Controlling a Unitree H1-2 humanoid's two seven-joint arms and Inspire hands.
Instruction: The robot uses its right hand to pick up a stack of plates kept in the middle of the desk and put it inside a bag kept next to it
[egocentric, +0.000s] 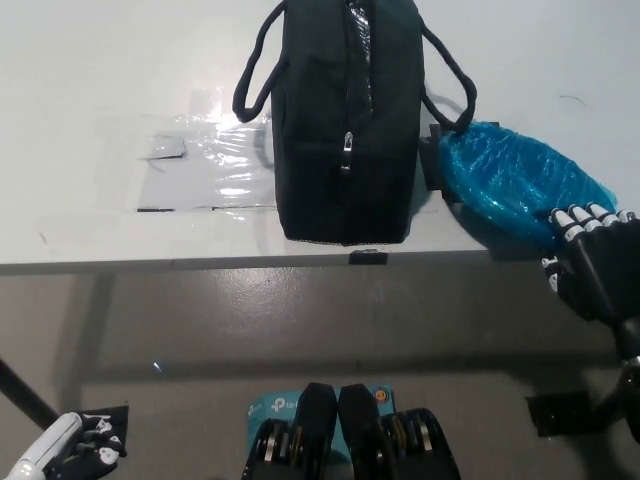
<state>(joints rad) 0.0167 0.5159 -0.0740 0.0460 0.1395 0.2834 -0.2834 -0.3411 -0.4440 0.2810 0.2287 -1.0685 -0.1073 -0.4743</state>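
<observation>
The stack of plates (515, 175), wrapped in shiny blue film, lies on the white desk (120, 80) just right of the black bag (345, 120). The stack is tilted, its near right edge raised off the desk. My black right hand (592, 262) is at that near right edge, fingers (585, 215) curled over the top and the thumb below, shut on the rim. The bag stands upright with its top zip running away from me and a handle (450, 85) on each side. My white left hand (75, 450) rests low at the bottom left, below the desk.
A clear plastic sheet (205, 165) is taped to the desk left of the bag. The desk's front edge (150, 262) runs across the middle of the view, with grey floor below. A small black block (432, 160) sits between bag and plates.
</observation>
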